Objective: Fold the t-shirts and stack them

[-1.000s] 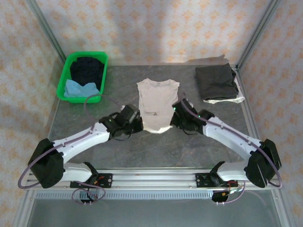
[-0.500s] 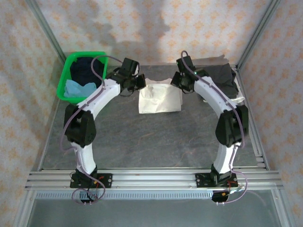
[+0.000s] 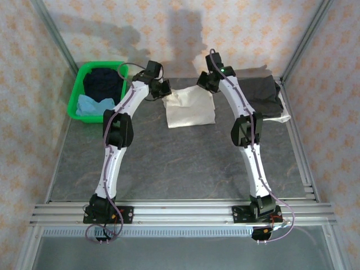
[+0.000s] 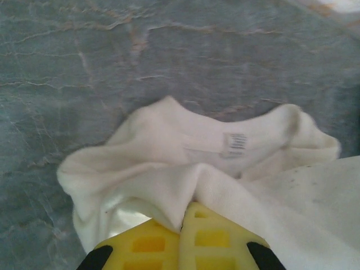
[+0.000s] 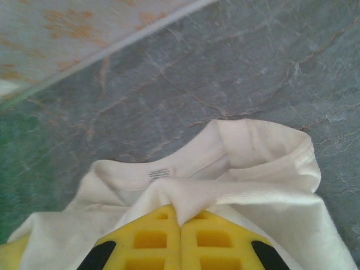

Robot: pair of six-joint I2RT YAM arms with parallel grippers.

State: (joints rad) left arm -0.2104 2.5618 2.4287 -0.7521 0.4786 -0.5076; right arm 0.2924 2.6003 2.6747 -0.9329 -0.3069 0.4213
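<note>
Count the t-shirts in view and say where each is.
5: off-white shirt far centre of the table, grey shirt far right with a white shirt under it, light blue shirt and navy shirt in the green basket. More may be hidden underneath.

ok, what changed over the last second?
The left gripper and right gripper, fingers shut on the off-white t-shirt, carried its near hem away to the collar, folding it in half. The green basket and dark grey t-shirt stayed put.
</note>
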